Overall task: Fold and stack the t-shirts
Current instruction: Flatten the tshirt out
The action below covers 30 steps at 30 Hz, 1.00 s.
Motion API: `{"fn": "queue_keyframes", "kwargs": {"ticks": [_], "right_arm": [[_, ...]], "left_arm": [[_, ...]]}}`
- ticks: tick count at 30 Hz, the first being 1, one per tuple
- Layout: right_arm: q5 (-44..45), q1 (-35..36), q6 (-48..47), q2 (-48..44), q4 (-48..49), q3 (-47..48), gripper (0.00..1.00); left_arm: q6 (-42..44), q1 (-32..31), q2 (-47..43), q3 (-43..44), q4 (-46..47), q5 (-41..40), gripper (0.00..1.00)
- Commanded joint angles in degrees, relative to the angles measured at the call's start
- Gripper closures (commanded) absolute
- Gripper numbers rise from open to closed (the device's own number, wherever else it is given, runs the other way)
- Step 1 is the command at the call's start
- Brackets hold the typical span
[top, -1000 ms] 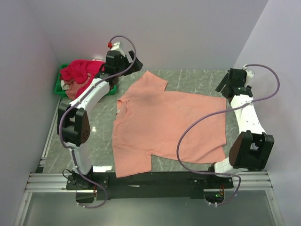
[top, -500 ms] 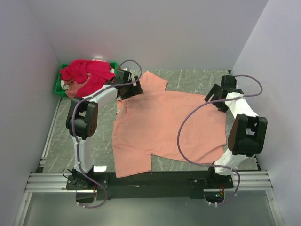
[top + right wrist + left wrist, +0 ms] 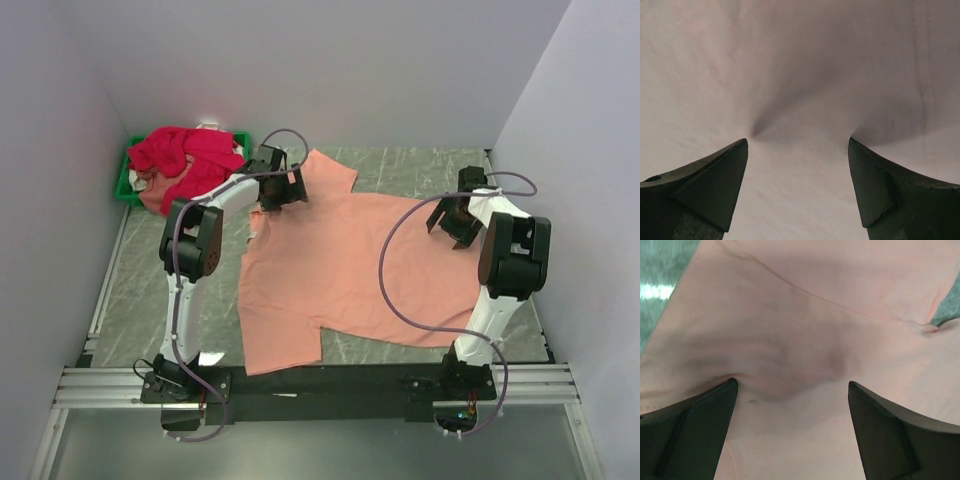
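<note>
Salmon-peach t-shirt (image 3: 350, 270) lies spread flat on the grey marbled bench (image 3: 140, 300), neckline toward the left arm and hem toward the right. Only the overhead view gives the whole layout: the crimson-pink t-shirts (image 3: 185, 155) are heaped in a green bin (image 3: 125, 188) at the far left corner, apart from the spread shirt. A pale tag (image 3: 260, 234) at the neckline is too small to read.

The wrist views show what the overhead cannot. The left tool (image 3: 283, 190) is at the shoulder beside the far sleeve, jaws wide apart. Its fingertips (image 3: 715, 405) press into the cloth and dimple it, with nothing gripped. The right tool (image 3: 452, 222) is at the far hem corner, equally wide. Its fingertips (image 3: 725, 170) rest on the fabric beside a stitched hem line — holding nothing
</note>
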Motion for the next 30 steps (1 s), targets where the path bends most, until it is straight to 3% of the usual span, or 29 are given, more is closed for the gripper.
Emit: {"fn": "queue_keyframes", "kwargs": {"ticks": [1, 10, 16, 23, 30], "right_arm": [[-0.18, -0.62, 0.45, 3.02, -1.55, 4.42, 0.13], [-1.24, -2.91, 1.07, 9.88, -4.54, 11.27, 0.14], [-0.45, -3.53, 0.11, 12.87, -8.4, 19.09, 0.14], [-2.12, -3.44, -2.88, 11.21, -8.76, 21.74, 0.15], [-3.26, -2.21, -5.0, 6.99, -9.55, 22.0, 0.16]], "left_arm": [[1.63, 1.02, 3.82, 4.21, -2.4, 0.52, 0.02], [3.65, 1.81, 13.22, 16.86, -5.22, 4.64, 0.02], [3.92, 1.9, 14.56, 22.33, -2.5, 10.88, 0.02], [1.9, 2.25, 5.43, 17.59, 2.16, 11.6, 0.01], [-0.12, 3.39, -10.31, 4.16, 1.99, 3.17, 0.01]]}}
